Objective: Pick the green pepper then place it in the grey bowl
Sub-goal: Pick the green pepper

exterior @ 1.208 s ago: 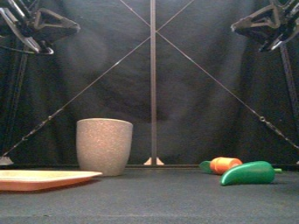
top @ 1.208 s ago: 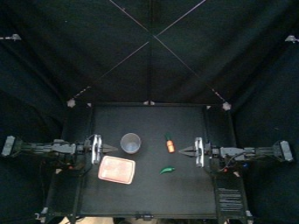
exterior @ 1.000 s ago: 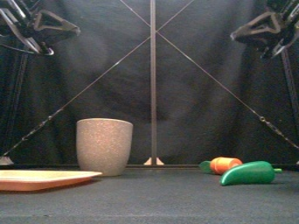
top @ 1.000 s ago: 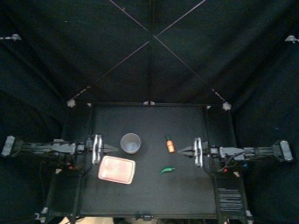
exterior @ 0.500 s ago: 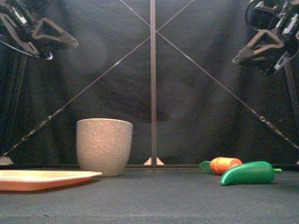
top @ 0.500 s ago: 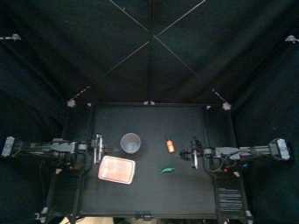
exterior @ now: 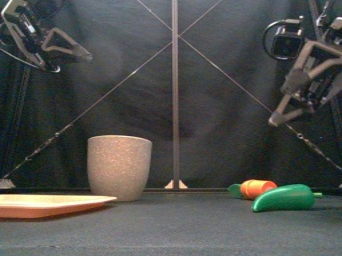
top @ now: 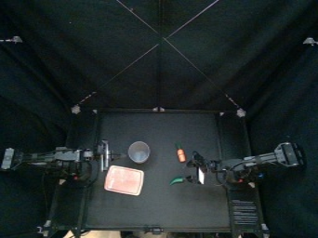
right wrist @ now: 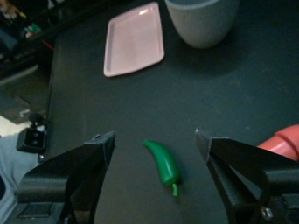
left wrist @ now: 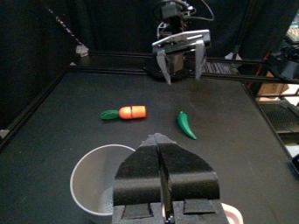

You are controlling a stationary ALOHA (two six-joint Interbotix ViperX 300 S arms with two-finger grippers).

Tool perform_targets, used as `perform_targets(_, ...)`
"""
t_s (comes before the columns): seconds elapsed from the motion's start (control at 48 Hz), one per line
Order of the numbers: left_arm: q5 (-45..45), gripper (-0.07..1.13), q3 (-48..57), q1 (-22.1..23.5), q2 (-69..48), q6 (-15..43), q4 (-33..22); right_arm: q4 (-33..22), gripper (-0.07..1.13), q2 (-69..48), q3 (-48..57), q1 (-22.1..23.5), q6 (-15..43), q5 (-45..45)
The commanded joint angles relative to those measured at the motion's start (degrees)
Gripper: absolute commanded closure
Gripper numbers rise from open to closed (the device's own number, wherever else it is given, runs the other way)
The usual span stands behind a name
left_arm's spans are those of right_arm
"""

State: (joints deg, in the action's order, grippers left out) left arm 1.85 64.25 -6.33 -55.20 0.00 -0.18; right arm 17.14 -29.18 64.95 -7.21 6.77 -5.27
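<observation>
Two arms are working from opposite sides of the black table (top: 162,130). Right gripper (right wrist: 155,136) is hanging raised above the table's right half, tilted downward, jaws spread wide and gripping nothing. Green pepper (right wrist: 166,164) is lying flat on the table below it, showing between the spread jaws in the right wrist view, untouched. Toy carrot (exterior: 254,187) is lying just behind the pepper, near but apart. Grey bowl (exterior: 119,167) is standing upright left of centre, well apart from the pepper. Pink tray (top: 125,179) is lying flat in front of the bowl. Left gripper (left wrist: 162,140) is hovering high at the table's left, beside the bowl, jaws pressed together on nothing.
</observation>
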Motion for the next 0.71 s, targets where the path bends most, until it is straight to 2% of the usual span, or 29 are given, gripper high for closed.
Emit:
perform_targets(0.021, -0.5, 1.06, -0.6, -0.4, 0.3, 0.0, 0.0, -0.7, 0.01, 4.5, -1.8, -1.8, -0.1, -0.5)
perform_targets(0.25, -0.5, 1.06, -0.6, -0.4, 0.3, 0.1, 0.0, -1.1, 0.01, 16.4, -7.8, -2.9, -0.3, -0.3)
perform_targets(0.375, -0.5, 1.06, -0.4, -0.4, 0.3, 0.0, 0.0, -4.0, 0.01, 21.0, -10.8, -2.8, -0.4, 0.6)
perform_targets(0.521, -0.5, 1.06, 0.0, -0.4, 0.3, 0.0, 0.0, -7.5, 0.01, 24.8, -12.0, -2.8, -0.1, 2.9)
perform_targets(0.708, -0.5, 1.06, 0.4, -0.3, 0.3, 0.0, -0.6, -8.0, 0.02, 27.2, -12.4, -2.7, -0.1, 4.0)
